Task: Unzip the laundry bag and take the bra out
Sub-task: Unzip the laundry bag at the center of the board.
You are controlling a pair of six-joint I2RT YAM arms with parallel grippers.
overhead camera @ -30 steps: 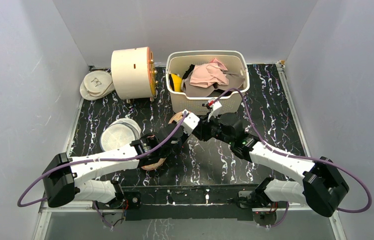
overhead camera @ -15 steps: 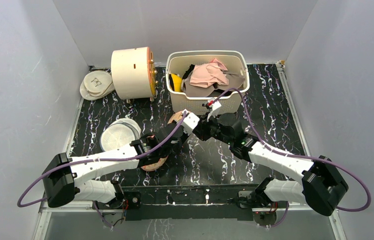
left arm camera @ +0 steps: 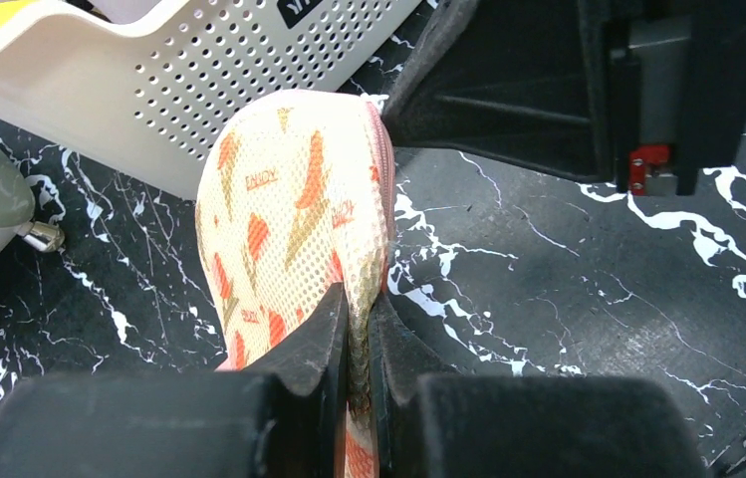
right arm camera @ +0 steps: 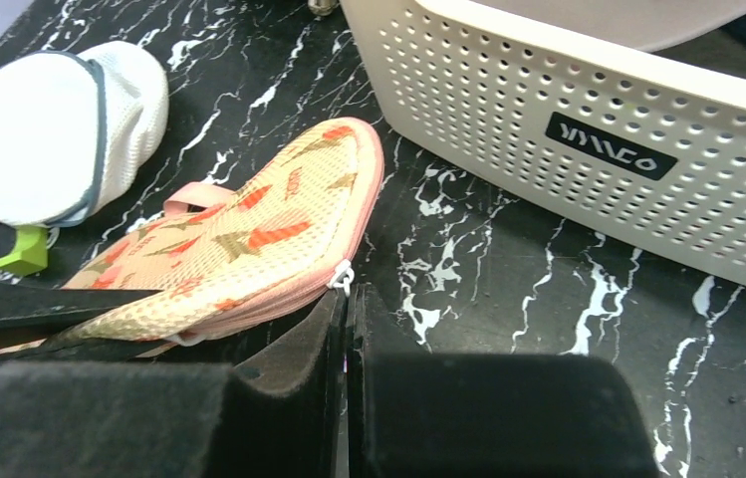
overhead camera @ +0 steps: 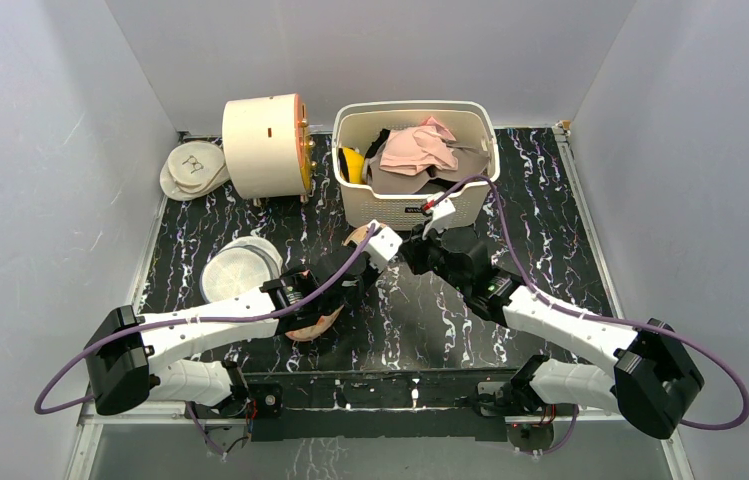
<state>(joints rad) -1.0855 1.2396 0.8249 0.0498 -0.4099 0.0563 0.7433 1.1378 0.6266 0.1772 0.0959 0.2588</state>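
- Held up above the black marbled table (right arm camera: 508, 289), just in front of the perforated white basket (right arm camera: 588, 110): the laundry bag (right arm camera: 239, 244).
- Shows cream mesh with an orange-and-green print and pink trim round the edge. Zipper looks closed along the visible side, with the white zipper pull (right arm camera: 342, 278) at the edge facing the right arm.
- Clamped by one edge between the fingers of the left gripper (left arm camera: 359, 324), fabric bunched in the pinch.
- Met at the zipper pull by the right gripper (right arm camera: 347, 299), fully clenched; cannot tell whether the pull is actually caught between the tips.
- Flanked beyond the bag, toward the left, by a round white mesh disc (right arm camera: 40, 139) and a small green piece (right arm camera: 22, 254).
- Further back, piled clothes in the basket with a pink garment (overhead camera: 420, 148) on top, and a cream drum (overhead camera: 265, 145) just left of the basket.
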